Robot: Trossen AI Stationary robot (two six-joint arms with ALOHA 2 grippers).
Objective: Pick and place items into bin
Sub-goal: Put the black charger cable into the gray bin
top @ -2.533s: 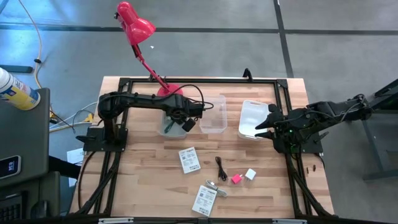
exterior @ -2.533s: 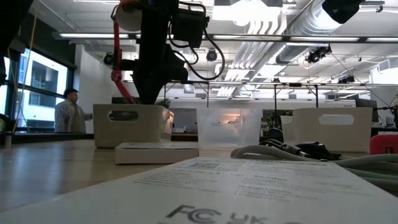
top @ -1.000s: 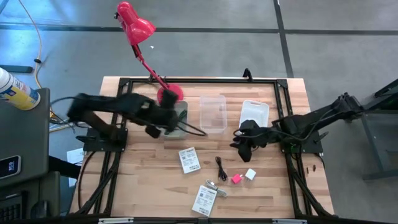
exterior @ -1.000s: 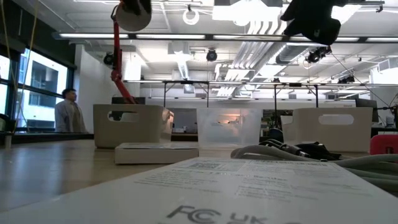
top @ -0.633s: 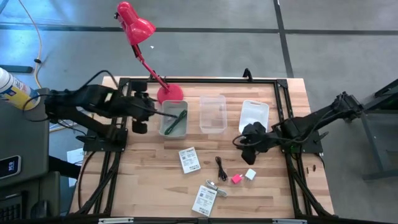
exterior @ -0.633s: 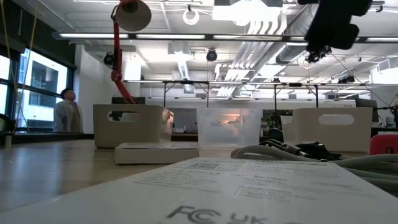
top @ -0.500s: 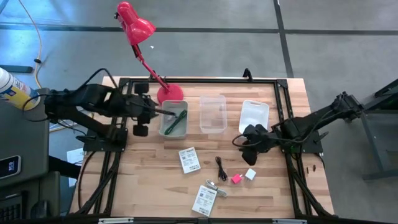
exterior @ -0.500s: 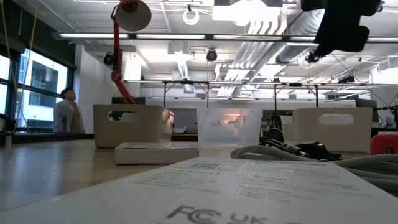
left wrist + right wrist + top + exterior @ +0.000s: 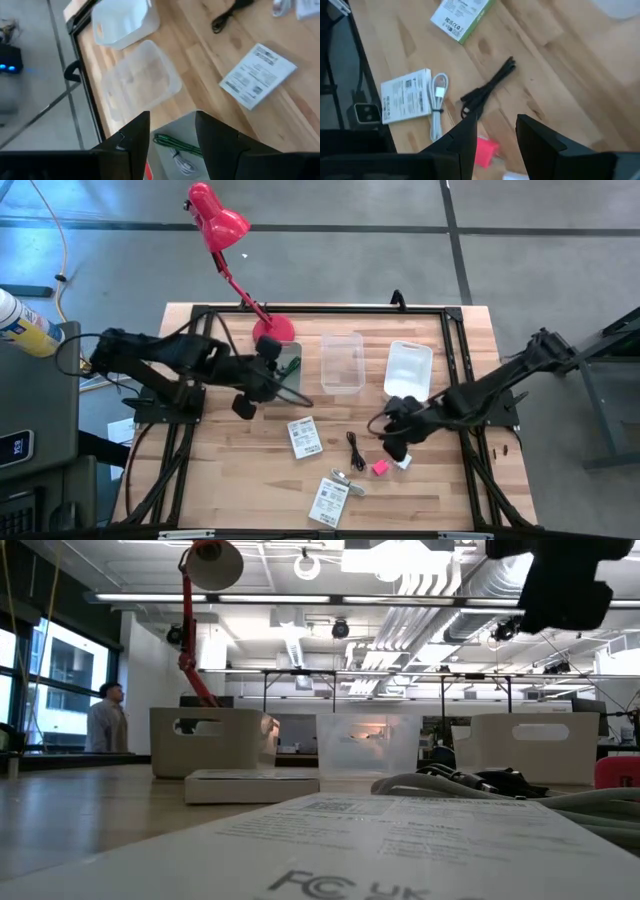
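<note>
Right pincer [image 9: 492,132] hovering over pink cube [image 9: 485,151], fingers parted narrow, nothing held. White cube [image 9: 403,462] just beside it, cable [image 9: 487,89] at cube's 11 o'clock on desk [image 9: 250,460]. Move left and down, straddle cable only, avoid nudging white. Left pincer [image 9: 170,135] parted, empty, over bin [image 9: 192,131] holding cables [image 9: 175,144].

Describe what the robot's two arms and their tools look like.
Both arms are dark, jointed links with black cables looping alongside. The left tool and the right tool each end in two flat, angular black fingers. No markings show.
</note>
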